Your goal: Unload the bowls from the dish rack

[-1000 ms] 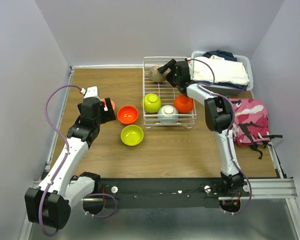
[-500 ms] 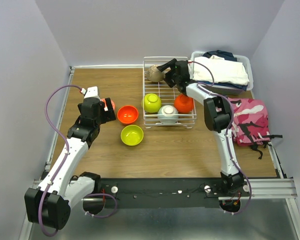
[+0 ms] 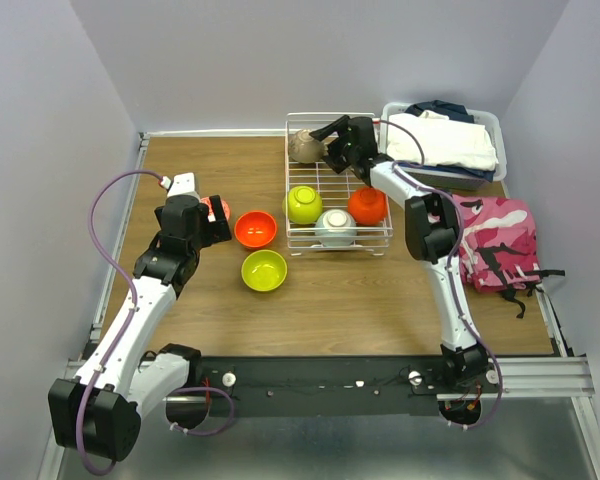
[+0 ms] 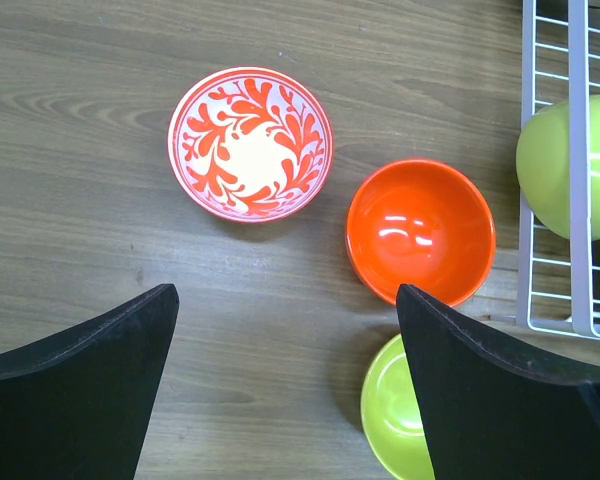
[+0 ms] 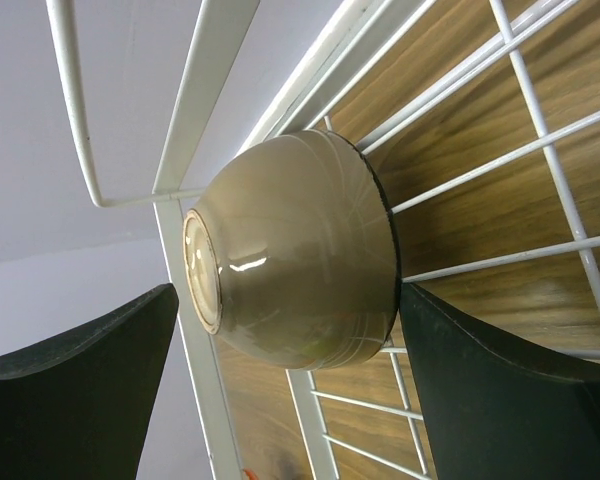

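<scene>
Right gripper (image 5: 285,296), jaws wide, brackets taupe bowl (image 5: 290,265) in far left corner of rack (image 5: 210,60). I can't tell whether fingers touch it. Bowl sits upside down: foot toward one finger, rim toward other and against rack grid, axis running across jaw gap. Left gripper (image 4: 287,300), also wide and empty, hangs over table (image 4: 80,230) above patterned bowl (image 4: 250,142) and orange bowl (image 4: 420,230), both mouth up, left of rack.

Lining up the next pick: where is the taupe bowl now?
Top view: taupe bowl sits in the far-left corner of the dish rack, right gripper open around it.
</scene>
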